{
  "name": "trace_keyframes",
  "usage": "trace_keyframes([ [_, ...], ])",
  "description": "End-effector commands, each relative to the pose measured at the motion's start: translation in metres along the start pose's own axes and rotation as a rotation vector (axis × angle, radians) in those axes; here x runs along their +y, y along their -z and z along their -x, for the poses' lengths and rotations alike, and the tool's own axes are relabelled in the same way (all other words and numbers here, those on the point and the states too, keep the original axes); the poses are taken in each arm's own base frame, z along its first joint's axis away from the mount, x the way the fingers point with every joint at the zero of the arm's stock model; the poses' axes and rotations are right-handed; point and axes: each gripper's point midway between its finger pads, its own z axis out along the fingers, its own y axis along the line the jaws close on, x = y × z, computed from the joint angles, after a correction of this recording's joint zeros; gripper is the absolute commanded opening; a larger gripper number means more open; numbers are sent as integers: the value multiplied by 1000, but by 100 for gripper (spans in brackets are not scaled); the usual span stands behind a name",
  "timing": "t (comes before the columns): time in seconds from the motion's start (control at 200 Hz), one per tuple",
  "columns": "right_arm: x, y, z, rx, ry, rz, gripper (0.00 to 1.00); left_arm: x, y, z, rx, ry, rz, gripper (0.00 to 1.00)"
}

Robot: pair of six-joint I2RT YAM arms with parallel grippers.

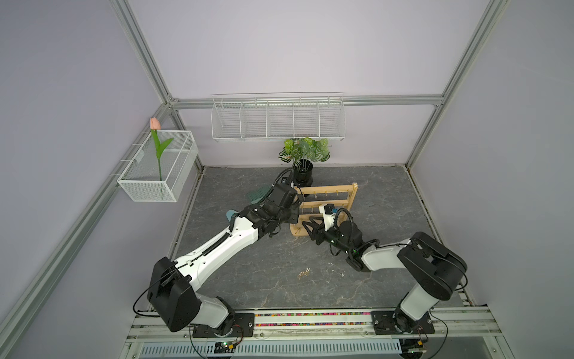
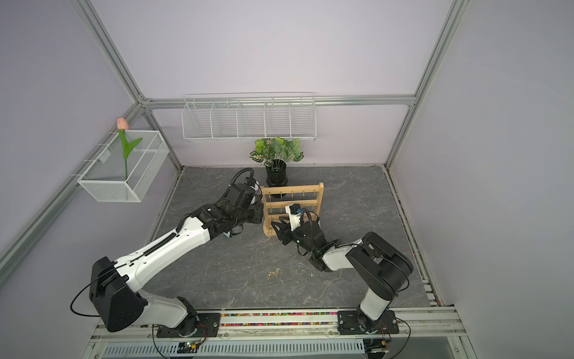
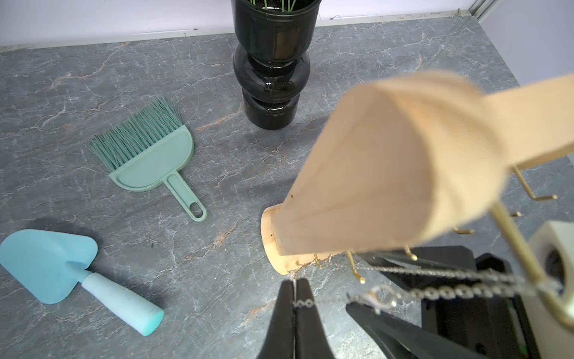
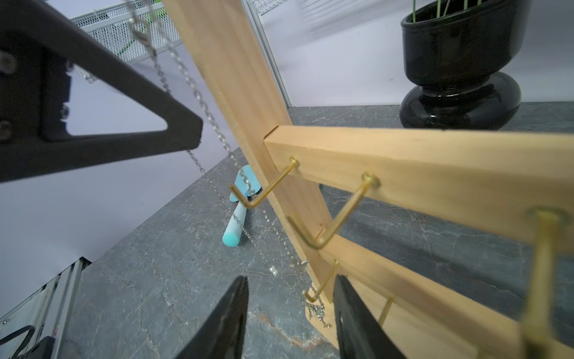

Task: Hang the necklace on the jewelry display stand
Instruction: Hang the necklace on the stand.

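Hanging on the left wall is a wire basket [image 1: 149, 189] with a tulip [image 1: 154, 123] in it. On the table [image 1: 382, 205] to its right lie a green brush [image 3: 149, 155] and a blue trowel [image 3: 56, 261]. Next comes the left gripper [image 3: 294, 284], up beside the left upright of the stand [image 1: 326, 189]. Its jaws are pressed together on the necklace [image 3: 441, 290], a thin silver chain pinched right at the tips. From there the chain runs in two strands, clasp close to the gripper, to a gold hook [image 3: 512, 242] at the left end of a crossbar and lies over it. In the right wrist view the strands drop alongside that upright toward the base, where a little chain lies heaped; whether it is the same chain I cannot tell. The stand is upright at the middle back of the table, just in front of a black pot [image 1: 302, 174]. Low before its left end sits the right gripper [image 4: 290, 284], jaws parted with nothing between them. Nearer the front edge lie a small gold piece [image 1: 304, 273] and, to its right, a tiny silver piece [image 1: 341, 274]
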Motion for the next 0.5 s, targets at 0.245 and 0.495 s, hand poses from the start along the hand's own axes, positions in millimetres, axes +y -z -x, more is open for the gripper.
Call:
trace_keyframes([
  [0.245,-9,-1,-18,-80,5,-79,47,-5,4,9,-33,27,-36,0],
  [0.495,-14,-11,-14,-122,16,-107,47,-5,4,9,-36,26,-40,0],
])
